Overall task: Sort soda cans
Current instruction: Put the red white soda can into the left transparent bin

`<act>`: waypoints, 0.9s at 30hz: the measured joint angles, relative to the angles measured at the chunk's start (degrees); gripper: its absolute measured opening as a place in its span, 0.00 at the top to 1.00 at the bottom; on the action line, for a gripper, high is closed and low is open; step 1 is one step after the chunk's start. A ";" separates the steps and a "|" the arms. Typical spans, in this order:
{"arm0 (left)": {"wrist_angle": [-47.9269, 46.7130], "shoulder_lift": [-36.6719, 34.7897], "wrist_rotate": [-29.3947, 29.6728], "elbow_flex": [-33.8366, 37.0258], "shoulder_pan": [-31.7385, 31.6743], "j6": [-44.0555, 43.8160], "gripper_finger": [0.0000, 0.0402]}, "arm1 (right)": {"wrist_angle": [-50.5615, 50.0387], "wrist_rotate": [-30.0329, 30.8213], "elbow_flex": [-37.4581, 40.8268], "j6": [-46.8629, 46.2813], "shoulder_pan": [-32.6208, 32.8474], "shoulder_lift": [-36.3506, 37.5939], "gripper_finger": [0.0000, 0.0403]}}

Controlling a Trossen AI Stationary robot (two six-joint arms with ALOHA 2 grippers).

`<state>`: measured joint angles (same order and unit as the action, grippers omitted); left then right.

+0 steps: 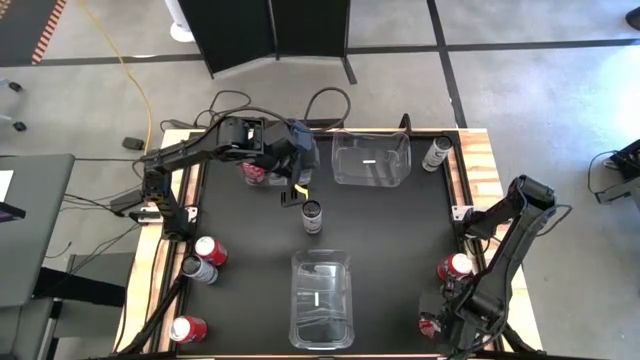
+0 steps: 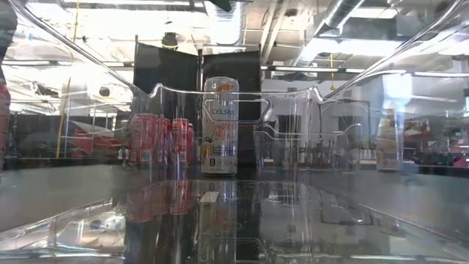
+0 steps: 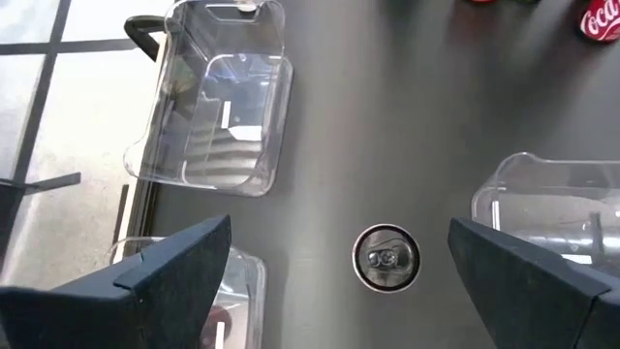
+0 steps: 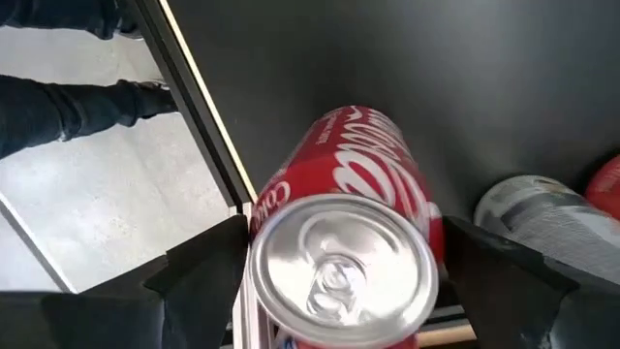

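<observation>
The right gripper [image 4: 339, 281], spread around a red can [image 4: 354, 242], sat at the table's [image 1: 400, 230] five-o'clock edge.

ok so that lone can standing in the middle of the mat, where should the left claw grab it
Grip the can across its round side wall, coming straight down from above: it stands upright, lid up, clear of all three bins, and the open left claw already hangs over it.
</observation>
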<state>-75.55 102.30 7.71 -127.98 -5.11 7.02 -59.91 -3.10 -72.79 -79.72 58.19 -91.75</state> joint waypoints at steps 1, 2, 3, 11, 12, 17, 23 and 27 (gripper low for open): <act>-0.01 0.00 0.00 0.02 -0.18 0.17 0.05 | -0.31 -0.02 0.00 -0.17 0.00 -0.56 0.11; 0.00 0.00 -0.01 0.01 -0.24 0.27 0.05 | -0.81 -0.02 0.00 -0.57 0.00 -1.13 0.11; 0.01 0.00 0.01 0.02 -0.32 0.28 0.05 | -1.29 -0.06 -0.02 -0.74 -0.03 -1.53 0.11; 0.02 0.00 0.01 0.01 -1.57 -0.35 0.05 | -1.59 -0.19 -0.20 -0.81 -0.49 -3.00 0.17; 0.03 0.00 0.01 0.00 -1.78 -0.50 0.05 | -1.72 -0.21 -0.20 -0.79 -0.69 -2.94 0.19; -0.02 0.00 0.46 0.00 -2.87 -4.73 0.05 | -2.00 -0.21 -0.20 0.52 -1.01 -2.90 0.25; -1.15 0.00 1.76 0.00 -3.93 -6.83 0.05 | -2.57 -0.65 -0.04 2.55 -2.62 -2.35 0.26; -1.72 0.00 1.88 0.00 -4.08 -6.83 0.05 | -6.28 -0.23 0.31 5.44 -5.73 -0.79 0.26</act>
<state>-77.28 102.30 9.59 -127.98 -9.19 0.18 -66.19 -3.33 -72.48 -74.27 52.46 -92.54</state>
